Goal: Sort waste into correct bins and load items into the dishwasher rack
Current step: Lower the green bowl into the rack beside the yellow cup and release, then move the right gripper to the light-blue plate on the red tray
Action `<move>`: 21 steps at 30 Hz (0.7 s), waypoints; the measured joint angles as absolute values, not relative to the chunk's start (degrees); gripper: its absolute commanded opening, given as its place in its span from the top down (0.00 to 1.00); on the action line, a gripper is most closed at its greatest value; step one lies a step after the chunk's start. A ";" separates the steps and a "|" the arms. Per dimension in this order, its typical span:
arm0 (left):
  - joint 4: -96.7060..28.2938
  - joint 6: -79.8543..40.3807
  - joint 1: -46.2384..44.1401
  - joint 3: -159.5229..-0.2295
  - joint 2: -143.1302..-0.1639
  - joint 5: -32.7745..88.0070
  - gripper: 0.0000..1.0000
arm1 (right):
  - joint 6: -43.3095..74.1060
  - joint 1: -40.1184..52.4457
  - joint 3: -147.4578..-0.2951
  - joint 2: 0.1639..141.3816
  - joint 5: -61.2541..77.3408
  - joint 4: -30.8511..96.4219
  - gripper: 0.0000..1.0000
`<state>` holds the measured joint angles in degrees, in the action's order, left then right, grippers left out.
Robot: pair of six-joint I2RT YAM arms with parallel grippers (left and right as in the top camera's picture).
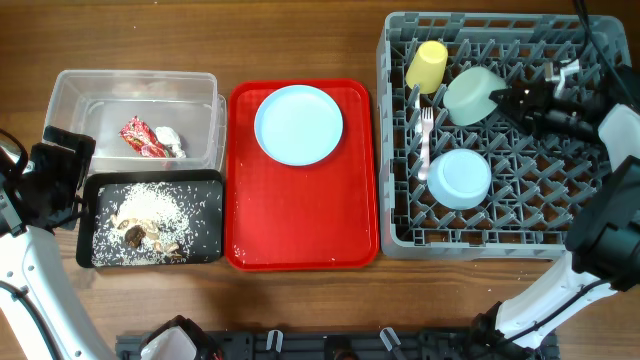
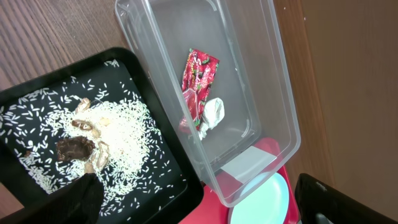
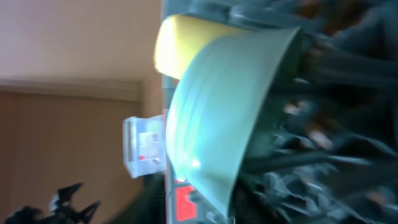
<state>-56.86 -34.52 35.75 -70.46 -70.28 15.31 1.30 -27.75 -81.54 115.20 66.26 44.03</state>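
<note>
The grey dishwasher rack [image 1: 600, 150] on the right holds the yellow cup [image 1: 427, 65], the white fork [image 1: 425, 140], the small light blue bowl [image 1: 461, 179] and the pale green bowl [image 1: 472, 95], which is tilted on its side. My right gripper [image 1: 503, 98] is at the green bowl's rim and is opening; the bowl [image 3: 217, 112] fills the blurred right wrist view. The light blue plate [image 1: 298, 124] lies on the red tray. The clear tub [image 1: 80, 90] holds the red wrapper [image 2: 198, 81] and white tissue [image 2: 212, 115]. The black tray [image 1: 210, 240] holds rice and scraps [image 2: 99, 134]. My left gripper [image 2: 199, 211] is open and empty. The spoon is out of view.
The red serving tray [image 1: 300, 220] sits between the bins and the rack. The left arm [image 1: 45, 185] hangs beside the left edge of the bins. The right arm [image 1: 610, 230] crosses the rack's right side. Bare wooden table lies at the front.
</note>
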 measured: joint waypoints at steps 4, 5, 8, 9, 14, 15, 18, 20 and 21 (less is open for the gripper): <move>-56.86 -34.52 35.75 -70.46 -70.28 15.31 0.00 | 1.50 -30.11 -81.65 115.20 60.93 46.44 0.47; -56.86 -34.52 35.75 -70.46 -70.28 15.29 0.00 | 1.52 -30.68 -82.15 115.22 59.05 48.01 0.47; -56.84 -34.50 35.75 -70.46 -70.28 15.29 0.00 | 1.69 -31.73 -86.28 115.31 52.27 53.98 0.46; -56.86 -34.52 35.75 -70.46 -70.28 15.29 0.00 | 1.72 -31.83 -88.49 115.31 49.36 56.12 0.46; -56.86 -34.52 35.75 -70.46 -70.28 15.29 0.00 | 1.26 -29.87 -100.64 115.31 37.67 66.04 0.57; -56.86 -34.52 35.75 -70.46 -70.28 15.29 0.00 | 0.84 -28.80 -102.56 115.31 36.69 67.29 0.67; -56.86 -34.52 35.75 -70.46 -70.28 15.29 0.00 | -1.19 -23.44 -106.52 115.28 34.74 68.38 0.77; -56.86 -34.52 35.75 -70.46 -70.28 15.31 0.00 | -1.69 -18.94 -106.89 115.28 33.71 68.40 0.78; -56.86 -34.52 35.75 -70.46 -70.28 15.29 0.00 | -1.83 -16.21 -106.91 115.28 33.15 68.31 0.78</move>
<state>-56.86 -34.52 35.75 -70.46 -70.28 15.29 -1.83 -16.21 -106.91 115.28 33.15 68.31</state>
